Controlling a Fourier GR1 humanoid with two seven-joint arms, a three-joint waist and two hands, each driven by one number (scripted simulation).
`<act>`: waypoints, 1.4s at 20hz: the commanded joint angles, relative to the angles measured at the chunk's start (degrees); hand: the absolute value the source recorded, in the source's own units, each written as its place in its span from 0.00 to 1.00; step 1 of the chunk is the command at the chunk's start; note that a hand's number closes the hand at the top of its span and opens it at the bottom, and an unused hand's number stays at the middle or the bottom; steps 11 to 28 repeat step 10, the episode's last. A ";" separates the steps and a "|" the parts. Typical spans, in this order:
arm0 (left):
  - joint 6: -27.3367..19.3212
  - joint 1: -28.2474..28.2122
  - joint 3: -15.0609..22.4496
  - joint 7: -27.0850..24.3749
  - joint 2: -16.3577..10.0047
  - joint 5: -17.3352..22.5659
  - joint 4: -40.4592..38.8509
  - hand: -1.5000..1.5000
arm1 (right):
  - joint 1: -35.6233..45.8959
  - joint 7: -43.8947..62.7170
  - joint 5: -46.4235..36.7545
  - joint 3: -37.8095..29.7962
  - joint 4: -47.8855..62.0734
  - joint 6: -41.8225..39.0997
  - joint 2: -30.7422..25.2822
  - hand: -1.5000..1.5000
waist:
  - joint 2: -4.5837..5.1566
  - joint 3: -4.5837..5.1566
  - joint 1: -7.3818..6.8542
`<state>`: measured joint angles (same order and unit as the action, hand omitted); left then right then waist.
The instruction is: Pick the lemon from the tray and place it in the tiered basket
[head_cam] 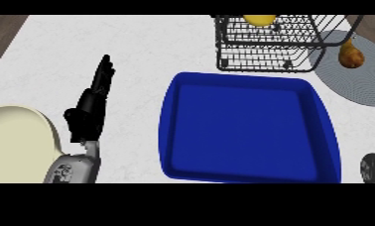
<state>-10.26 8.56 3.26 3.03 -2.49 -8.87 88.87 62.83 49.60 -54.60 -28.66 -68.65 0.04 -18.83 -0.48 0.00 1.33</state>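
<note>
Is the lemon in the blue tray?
No, the lemon sits inside the tiered basket, beyond the blue tray.

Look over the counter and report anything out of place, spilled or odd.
Nothing looks spilled, tipped or broken. The lemon sits in the tiered basket at the top, not in the blue tray, which lies flat. The left hand rests open left of the tray, fingers straight.

Brown pear-shaped item (351, 56) on grey plate (351, 85); cream rounded object (26, 143) at lower left.

No readable text, labels, numbers or signs anywhere.
</note>
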 commanded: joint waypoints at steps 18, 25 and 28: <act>-0.72 -0.71 -0.49 2.30 -0.38 -0.59 2.01 0.50 | -31.76 -2.79 26.44 -20.00 -38.56 -18.50 -3.12 0.00 | -0.44 -0.12 2.25; -0.72 -0.71 -0.49 2.30 -0.38 -0.59 2.01 0.50 | -31.76 -2.79 26.44 -20.00 -38.56 -18.50 -3.12 0.00 | -0.44 -0.12 2.25; -0.72 -0.71 -0.49 2.30 -0.38 -0.59 2.01 0.50 | -31.76 -2.79 26.44 -20.00 -38.56 -18.50 -3.12 0.00 | -0.44 -0.12 2.25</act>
